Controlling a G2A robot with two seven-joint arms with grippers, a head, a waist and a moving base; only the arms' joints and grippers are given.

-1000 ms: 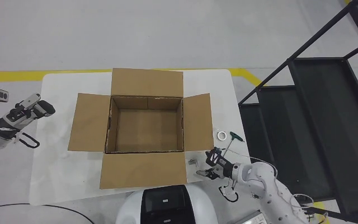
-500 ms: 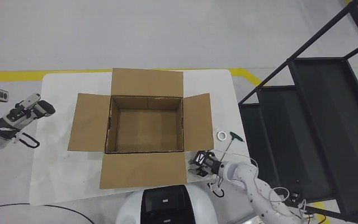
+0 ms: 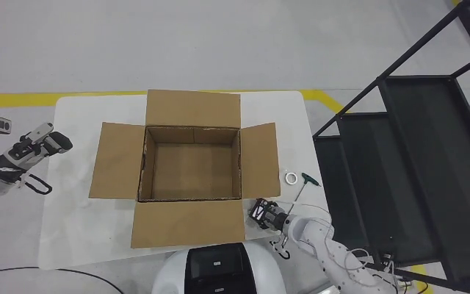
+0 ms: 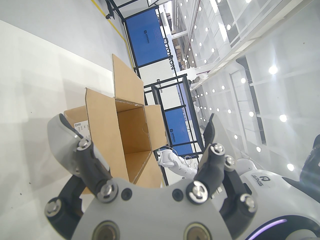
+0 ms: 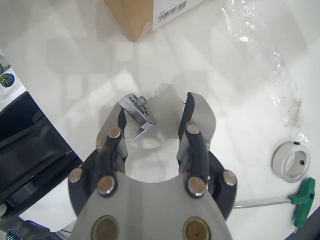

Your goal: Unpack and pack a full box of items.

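Note:
An open cardboard box (image 3: 190, 170) stands in the middle of the white table (image 3: 73, 213), flaps spread, with a bare floor inside. By its front right corner my right gripper (image 3: 258, 212) is open and low over the table. In the right wrist view the right gripper (image 5: 155, 108) straddles a small metal bracket (image 5: 138, 114), which lies close to one finger. My left gripper (image 3: 59, 142) hangs open and holds nothing off the table's left edge. In the left wrist view the left gripper (image 4: 136, 131) faces the box (image 4: 125, 131).
A metal ring (image 3: 291, 177) (image 5: 291, 162) and a green-handled hex key (image 3: 305, 184) (image 5: 302, 201) lie right of the box. A clear plastic bag (image 5: 262, 38) lies crumpled beside the box wall. A dark metal shelf rack stands right of the table.
My right gripper has slid left along the table's front toward the box corner and now sits over the metal bracket. The left arm has not moved.

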